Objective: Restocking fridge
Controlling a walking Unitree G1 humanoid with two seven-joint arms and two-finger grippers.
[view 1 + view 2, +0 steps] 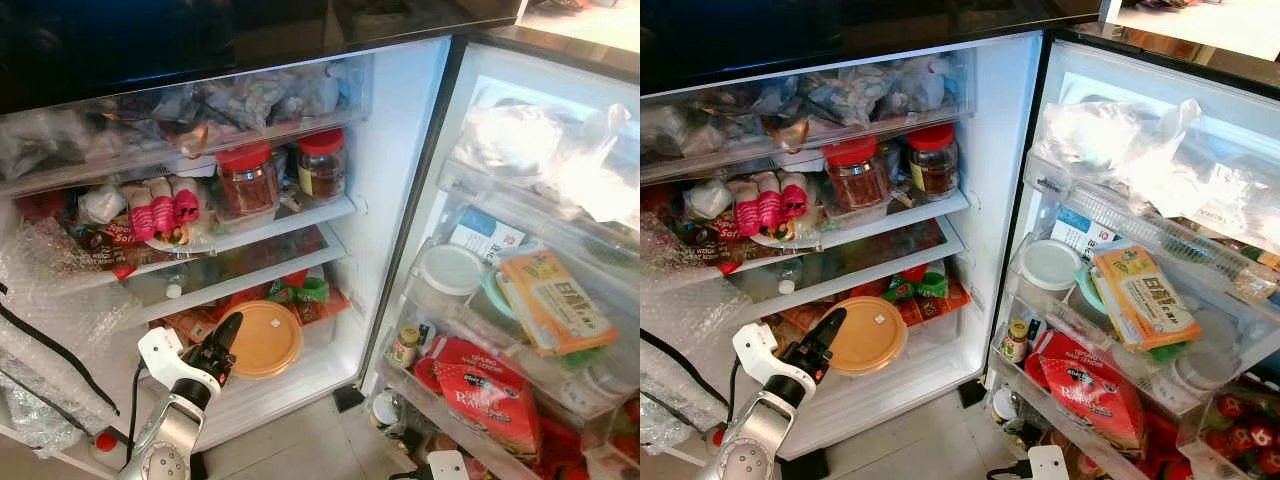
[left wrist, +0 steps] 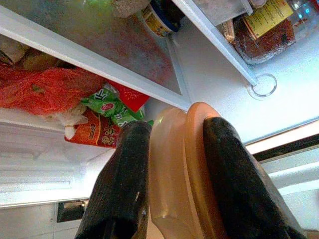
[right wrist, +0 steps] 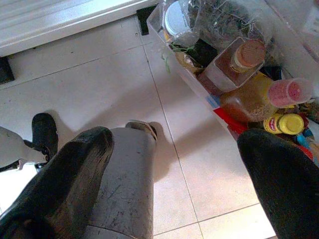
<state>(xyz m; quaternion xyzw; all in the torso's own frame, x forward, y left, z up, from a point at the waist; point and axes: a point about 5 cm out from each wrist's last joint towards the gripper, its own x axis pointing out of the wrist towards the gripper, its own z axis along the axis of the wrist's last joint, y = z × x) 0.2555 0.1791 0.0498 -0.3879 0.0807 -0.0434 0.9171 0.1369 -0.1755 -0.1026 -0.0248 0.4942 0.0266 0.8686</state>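
Pinching the orange container [image 1: 262, 338], left gripper [image 1: 224, 338] sits below red-lidded jars [image 1: 248, 178]; right gripper [image 3: 169, 164] spread.

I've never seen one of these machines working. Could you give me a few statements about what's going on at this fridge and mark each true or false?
1. The left pincer is closed on the orange round container. True.
2. That container sits on the top shelf. False: it is at the fridge's bottom.
3. Two red-lidded jars stand on an upper shelf. True.
4. The fridge door is shut. False: it is open, its racks full.
5. The right pincer holds a bottle. False: it is open over the floor.
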